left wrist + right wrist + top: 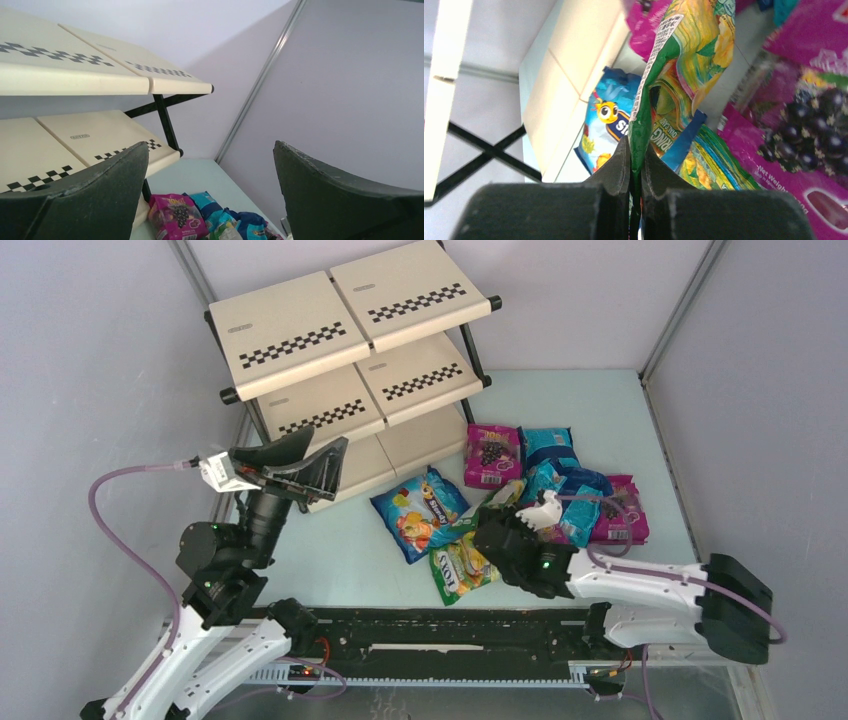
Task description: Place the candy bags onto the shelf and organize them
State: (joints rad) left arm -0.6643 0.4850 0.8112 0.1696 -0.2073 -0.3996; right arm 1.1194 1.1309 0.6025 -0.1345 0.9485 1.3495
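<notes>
The shelf stands at the far left, and its tiers show no bags. The candy bags lie in a heap on the table: a magenta one, a teal one, a blue one with orange fruit, a green-yellow one and another magenta one. My right gripper is shut on the edge of a green-yellow bag, which stands up from the jaws over the heap. My left gripper is open and empty, raised beside the shelf's lower tiers.
In the right wrist view the blue bag, a magenta bag and a second green-yellow bag lie under the held one. The shelf's lowest panel is to their left. Grey walls enclose the table.
</notes>
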